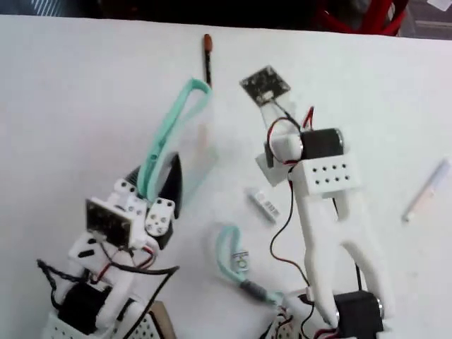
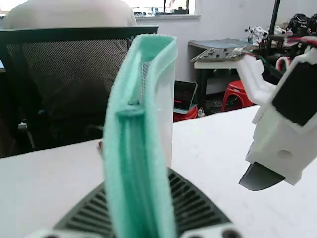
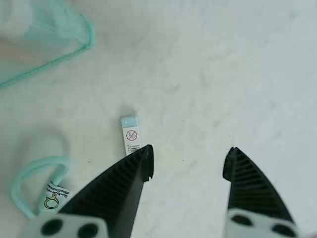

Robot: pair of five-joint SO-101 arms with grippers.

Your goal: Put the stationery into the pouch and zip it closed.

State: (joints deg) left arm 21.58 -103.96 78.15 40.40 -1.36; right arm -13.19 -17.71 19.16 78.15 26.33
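Pouch (image 1: 164,134) on white table (image 1: 70,85), black mesh chair (image 2: 59,74) behind

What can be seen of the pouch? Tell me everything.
The pouch is a flat sleeve of see-through plastic, edged with a mint-green fabric band that looks like the zipper strip. It stands on edge, tilted, above the white table, with its green edge pinched in the jaws of the left gripper. Whether the zipper is open or anything lies inside cannot be told.

clear mint-trimmed pouch (image 1: 169,131) on edge, white eraser (image 1: 264,205) flat
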